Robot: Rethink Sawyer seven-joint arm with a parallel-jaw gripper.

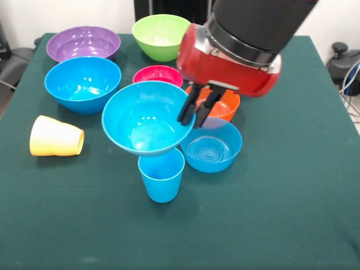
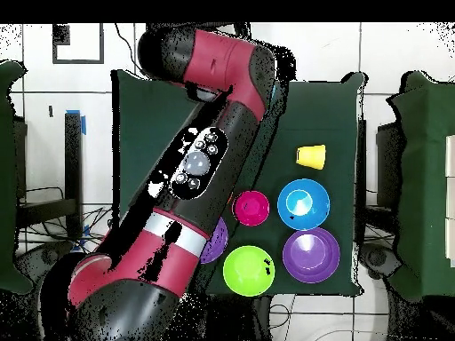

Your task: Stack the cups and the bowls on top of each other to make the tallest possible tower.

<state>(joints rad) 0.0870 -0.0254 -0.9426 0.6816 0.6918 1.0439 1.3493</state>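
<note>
In the front view my gripper (image 1: pixel 190 121) is shut on the right rim of a mid-sized blue bowl (image 1: pixel 143 118). One finger is inside the rim and one outside. The bowl is tilted towards the camera, held in the air well above the upright sky-blue cup (image 1: pixel 161 175) and nearer the camera. A small blue bowl (image 1: pixel 211 148) sits on the table just right of the cup. The pale yellow cup (image 1: pixel 55 136) lies on its side at the left; it also shows in the overhead view (image 2: pixel 311 156). In the overhead view my arm hides the gripper and the held bowl.
Behind stand a large blue bowl (image 1: pixel 82 83), a purple bowl (image 1: pixel 83 42), a lime green bowl (image 1: pixel 160 35), a pink-red bowl (image 1: pixel 157 74) and an orange bowl (image 1: pixel 228 106) partly behind the gripper. A second purple bowl (image 2: pixel 213 243) peeks from under the arm.
</note>
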